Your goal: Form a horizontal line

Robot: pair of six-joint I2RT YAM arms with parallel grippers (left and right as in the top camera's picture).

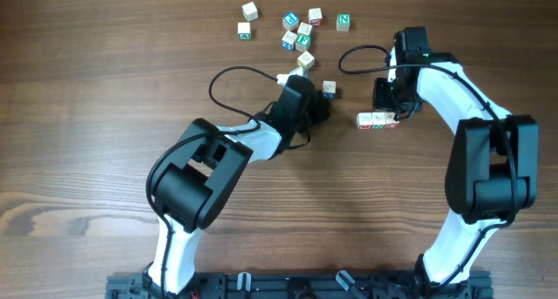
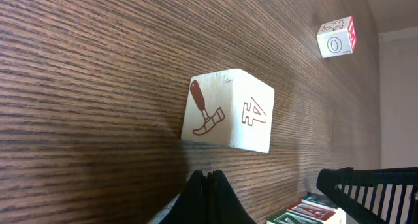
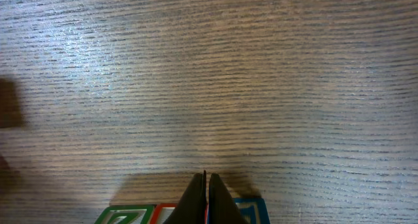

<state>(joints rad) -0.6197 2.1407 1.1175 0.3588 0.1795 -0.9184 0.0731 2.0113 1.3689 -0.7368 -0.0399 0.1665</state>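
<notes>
The right pincer (image 3: 205,177) is showing its two fingers pressed together, holding nothing. Right under its tips the line (image 1: 377,120) is lying on the table (image 1: 105,90). It is three cubes in a row, side against side, running left to right. The tips may be touching the middle cube, but the view is too tight to be sure. The row is looking straight with no gaps, so I think the job is done or very nearly done.

The left pincer (image 2: 209,177) is also showing its fingers pressed together with nothing between them. Just ahead of its tips the hammer cube (image 2: 228,110) is sitting alone, not held, and well apart from the line. Further out past it the O cube (image 2: 336,38) is lying by itself.

Far beyond both pincers the loose cubes (image 1: 302,42) are lying scattered, not in any row.

What is left, I think, is only for the right pincer to be lifting away without bumping the line.
</notes>
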